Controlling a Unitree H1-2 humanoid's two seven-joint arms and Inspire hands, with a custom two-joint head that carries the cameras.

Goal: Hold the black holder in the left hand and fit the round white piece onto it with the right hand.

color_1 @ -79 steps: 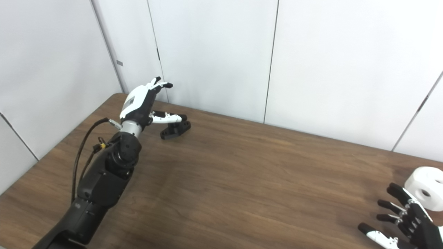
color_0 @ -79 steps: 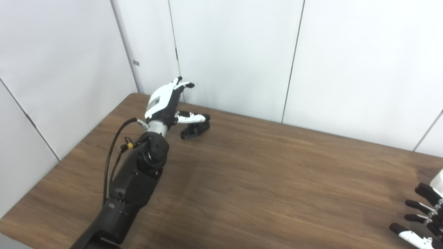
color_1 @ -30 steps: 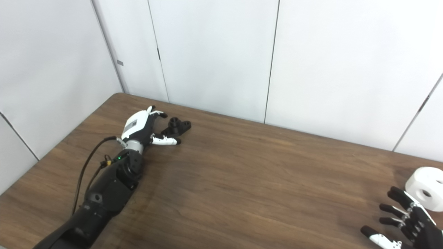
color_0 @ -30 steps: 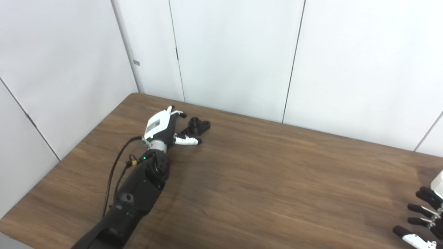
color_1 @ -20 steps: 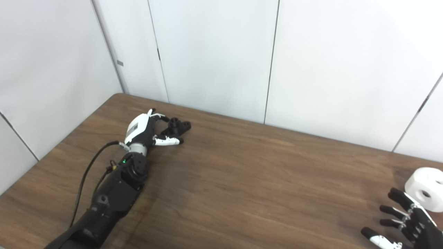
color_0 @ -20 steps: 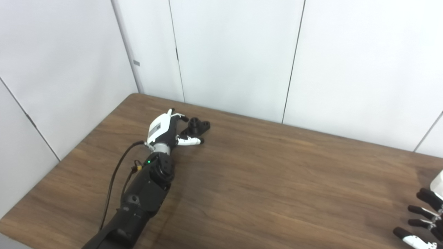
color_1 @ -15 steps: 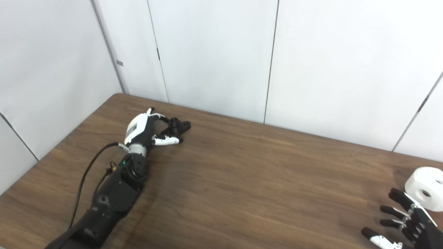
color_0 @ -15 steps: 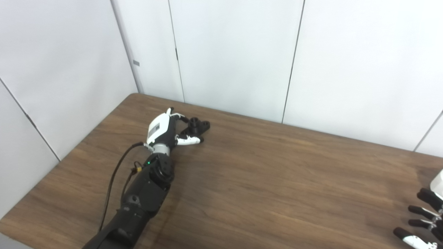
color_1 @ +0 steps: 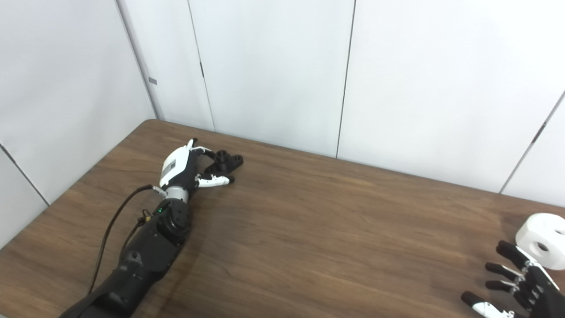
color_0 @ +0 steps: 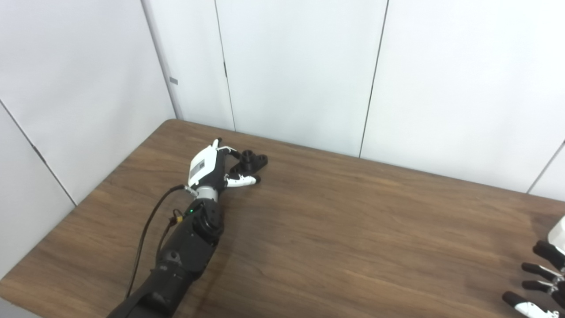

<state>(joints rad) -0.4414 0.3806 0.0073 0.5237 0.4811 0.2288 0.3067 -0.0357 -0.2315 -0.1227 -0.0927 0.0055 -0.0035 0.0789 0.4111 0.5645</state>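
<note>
Holder approach, far-left corner of the table (color_1: 309,229). My left hand (color_0: 207,163) lies low beside the black holder (color_0: 250,161), fingers and thumb apart and bracketing its near end, not clamped, so I judge it set for a side grasp. Round white piece (color_1: 544,240) sits at the right edge, well apart. My right hand (color_1: 518,282) waits just beside it, fingers spread, empty.

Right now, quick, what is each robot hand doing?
Left hand: open around the black holder, not gripping yet.
Right hand: open, holding nothing.
</note>
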